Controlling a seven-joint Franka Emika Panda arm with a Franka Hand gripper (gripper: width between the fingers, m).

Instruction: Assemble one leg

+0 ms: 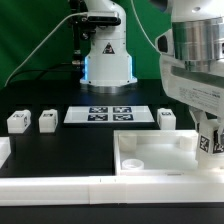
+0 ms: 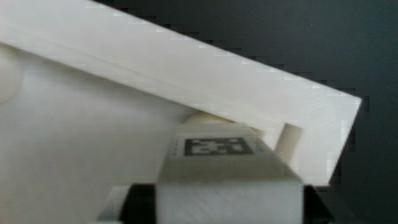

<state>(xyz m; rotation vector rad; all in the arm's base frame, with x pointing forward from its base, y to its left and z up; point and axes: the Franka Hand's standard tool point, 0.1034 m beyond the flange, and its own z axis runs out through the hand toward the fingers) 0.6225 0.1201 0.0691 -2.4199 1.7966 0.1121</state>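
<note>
My gripper (image 1: 212, 138) hangs at the exterior view's right, over the right end of the large white tray-like piece (image 1: 150, 138). It is shut on one leg (image 1: 205, 146), a small white block with its marker tag facing the camera. In the wrist view the leg (image 2: 217, 150) stands between my fingers (image 2: 143, 200), with the gripper (image 2: 228, 208) closed on its sides. The leg's far end is close against the tray's raised wall (image 2: 178, 70) near a corner. Whether it touches the tray I cannot tell.
Two loose legs (image 1: 17, 122) (image 1: 47, 121) lie at the exterior view's left and another leg (image 1: 166, 118) lies behind the tray. The marker board (image 1: 108, 114) lies in the middle before the robot base (image 1: 106, 55). A white part (image 1: 3, 150) shows at the left edge.
</note>
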